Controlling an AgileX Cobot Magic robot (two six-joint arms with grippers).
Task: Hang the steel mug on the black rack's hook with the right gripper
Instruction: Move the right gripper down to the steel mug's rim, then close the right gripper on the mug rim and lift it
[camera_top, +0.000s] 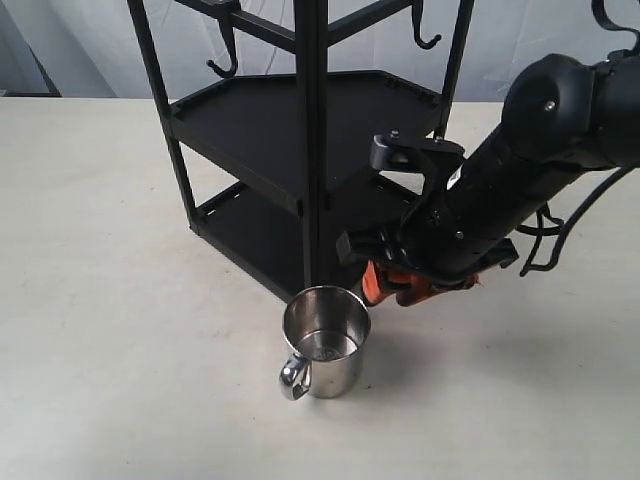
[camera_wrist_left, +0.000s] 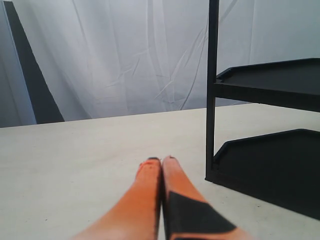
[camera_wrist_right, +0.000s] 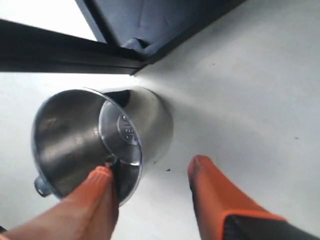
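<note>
The steel mug (camera_top: 325, 340) stands upright on the table just in front of the black rack (camera_top: 300, 150), with its looped handle (camera_top: 293, 378) towards the near side. My right gripper (camera_top: 390, 288) hangs low beside the mug's rim, coming in from the right. In the right wrist view the gripper (camera_wrist_right: 150, 167) is open. One orange finger (camera_wrist_right: 97, 200) lies over the mouth of the mug (camera_wrist_right: 145, 120), and the other finger (camera_wrist_right: 215, 195) is outside its wall. A hook (camera_top: 225, 62) hangs from the upper left crossbar, a second hook (camera_top: 428, 38) from the right one. My left gripper (camera_wrist_left: 161, 161) is shut and empty.
The rack's post (camera_wrist_left: 212, 90) and two tray shelves (camera_wrist_left: 270, 85) stand close to my left gripper. Black cables (camera_top: 548, 240) loop beside the right arm. A white curtain (camera_wrist_left: 125, 55) hangs behind the pale table (camera_top: 120, 300).
</note>
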